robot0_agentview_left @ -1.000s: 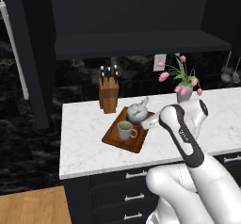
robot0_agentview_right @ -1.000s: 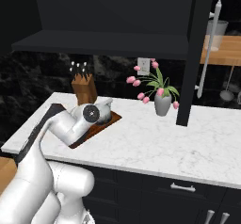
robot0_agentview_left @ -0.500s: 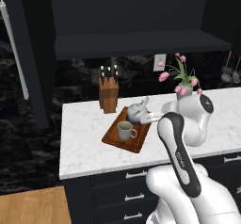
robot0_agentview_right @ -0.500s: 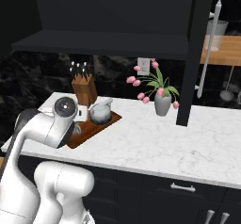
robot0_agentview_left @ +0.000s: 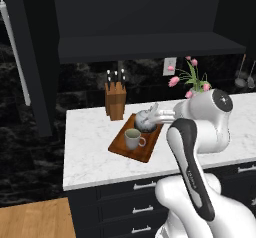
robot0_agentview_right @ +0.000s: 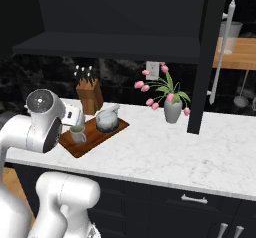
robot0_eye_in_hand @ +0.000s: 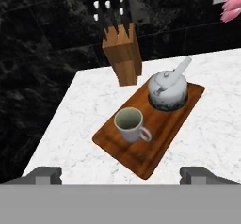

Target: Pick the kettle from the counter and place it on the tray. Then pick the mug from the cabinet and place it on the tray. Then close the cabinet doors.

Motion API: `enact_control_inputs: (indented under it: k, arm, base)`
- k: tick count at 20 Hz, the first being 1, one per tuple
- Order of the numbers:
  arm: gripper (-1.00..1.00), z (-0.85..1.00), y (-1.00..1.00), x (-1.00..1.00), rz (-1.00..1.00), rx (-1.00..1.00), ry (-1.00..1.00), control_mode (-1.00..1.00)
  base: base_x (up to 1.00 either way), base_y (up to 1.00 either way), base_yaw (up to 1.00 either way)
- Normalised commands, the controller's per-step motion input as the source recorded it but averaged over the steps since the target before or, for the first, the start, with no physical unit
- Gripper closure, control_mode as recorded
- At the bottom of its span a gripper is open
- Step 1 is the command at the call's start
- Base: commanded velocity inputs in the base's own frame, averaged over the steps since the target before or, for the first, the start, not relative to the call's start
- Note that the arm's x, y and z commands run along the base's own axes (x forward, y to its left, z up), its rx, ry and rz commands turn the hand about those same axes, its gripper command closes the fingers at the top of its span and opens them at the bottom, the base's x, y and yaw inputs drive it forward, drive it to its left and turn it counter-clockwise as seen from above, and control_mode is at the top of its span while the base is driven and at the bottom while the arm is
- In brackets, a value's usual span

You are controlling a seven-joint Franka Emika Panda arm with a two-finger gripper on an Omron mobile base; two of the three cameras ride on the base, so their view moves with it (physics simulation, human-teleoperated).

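Pincer (robot0_eye_in_hand: 120, 173) wide open and empty, arm has swung back; kettle (robot0_eye_in_hand: 168, 92) and mug (robot0_eye_in_hand: 130, 124) sit on the tray (robot0_eye_in_hand: 162, 133)

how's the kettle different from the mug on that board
The kettle is mottled silver-grey metal, squat and round, closed with a lid and a spout; the mug is pale off-white, a plain cylinder, open on top with a greenish-grey inside and a side handle. The kettle looks wider. Both stand upright on the wooden tray, apart from each other.
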Motion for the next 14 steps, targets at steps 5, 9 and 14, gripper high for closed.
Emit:
enact_control_inputs:
  k: [5, 9, 14]
  arm:
    - [-1.0, 0.23, 0.05, -0.36, -0.02, 0.0, 0.0, -1.0]
    - [-1.0, 0.12, 0.04, -0.32, 0.0, 0.0, 0.0, -1.0]
    - [-1.0, 0.09, 0.0, -0.35, 0.0, 0.03, 0.0, -1.0]
  base:
    - [0.0, 0.0, 0.0]
    - [0.0, 0.0, 0.0]
    - [0.0, 0.0, 0.0]
